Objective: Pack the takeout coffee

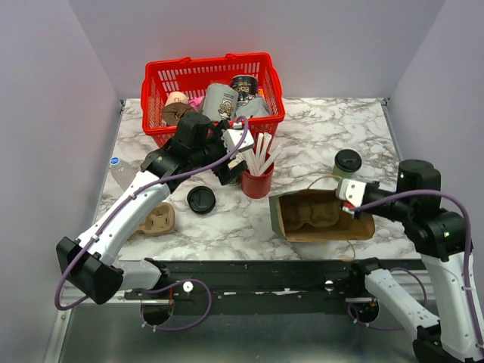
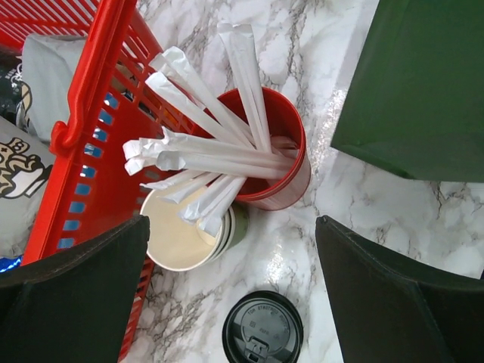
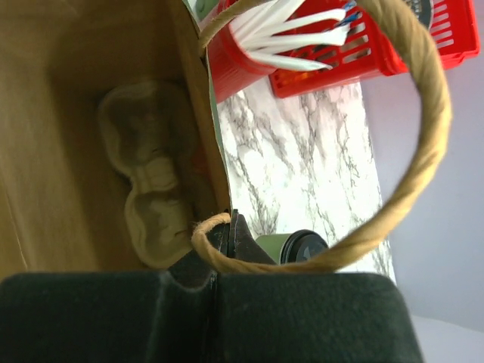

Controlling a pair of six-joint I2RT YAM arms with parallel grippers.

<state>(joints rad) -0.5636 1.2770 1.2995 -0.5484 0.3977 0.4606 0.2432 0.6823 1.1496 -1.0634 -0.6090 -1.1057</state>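
Observation:
The takeout coffee (image 1: 347, 163), a small olive-green cup with a black lid, stands upright on the marble behind the paper bag (image 1: 321, 216); it also shows in the right wrist view as the takeout coffee (image 3: 299, 246). The bag stands upright with its mouth open upward. My right gripper (image 1: 349, 203) is shut on the bag's rim (image 3: 219, 181), beside its twine handle (image 3: 423, 151). A pulp cup carrier (image 3: 151, 189) sits inside the bag. My left gripper (image 2: 232, 223) hangs open over a stack of lidless green cups (image 2: 181, 242), holding nothing.
A red cup of white wrapped sticks (image 2: 280, 144) stands next to the stack. A loose black lid (image 2: 262, 330) lies in front of them. A red basket (image 1: 213, 74) of goods sits at the back. A second pulp carrier (image 1: 155, 219) and a water bottle (image 1: 121, 171) lie at the left.

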